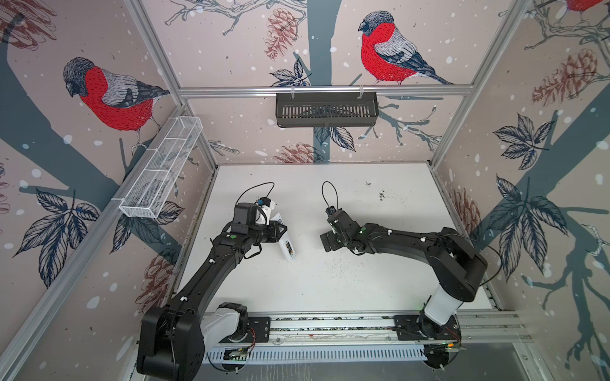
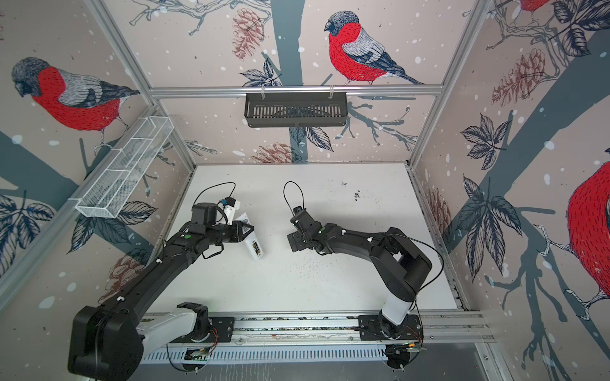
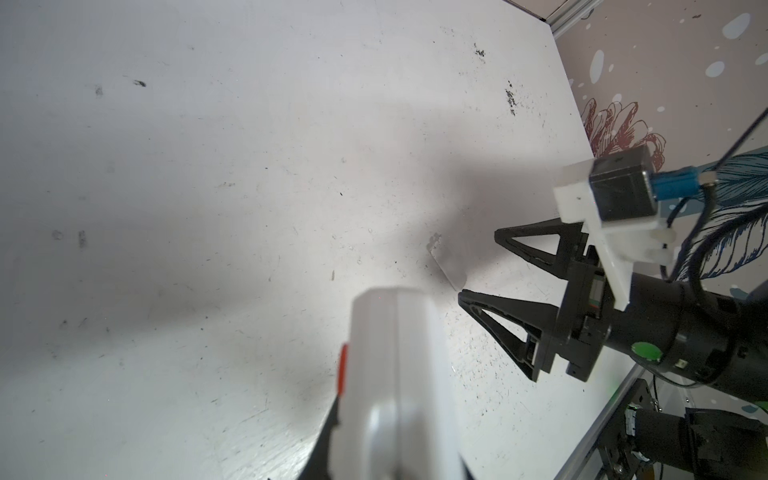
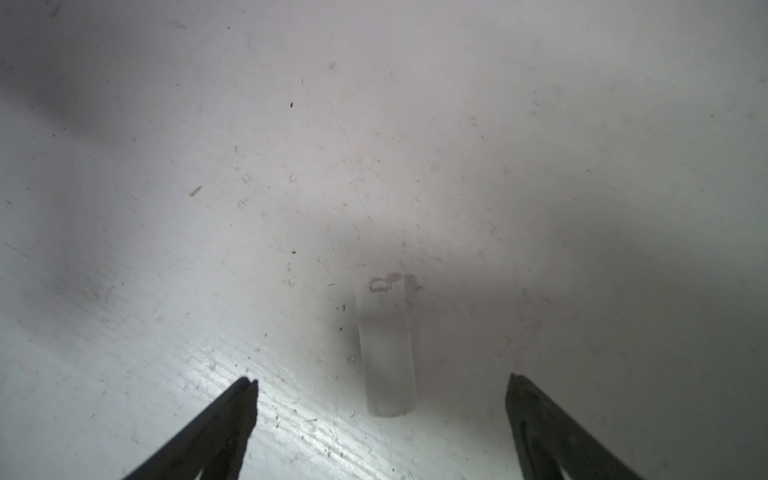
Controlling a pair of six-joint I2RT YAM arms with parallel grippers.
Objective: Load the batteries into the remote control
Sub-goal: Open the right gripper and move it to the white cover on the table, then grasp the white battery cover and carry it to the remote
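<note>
My left gripper (image 1: 279,231) is shut on the white remote control (image 1: 286,245) and holds it tilted just above the table, as both top views show. A small dark and orange patch shows in its upper face (image 1: 289,246); it is too small to tell whether this is the batteries. None lie in sight on the table. In the left wrist view the remote control (image 3: 399,374) is a blurred white body with a red-orange button. My right gripper (image 1: 325,240) stands open over a small white cover plate (image 4: 386,353) lying flat on the table, and touches nothing.
A black slotted basket (image 1: 326,109) hangs on the back wall. A white wire basket (image 1: 161,168) hangs on the left wall. Dark specks (image 1: 383,196) dot the white table (image 1: 379,280) at the back right. The arms' mounting rail (image 1: 330,325) runs along the front edge.
</note>
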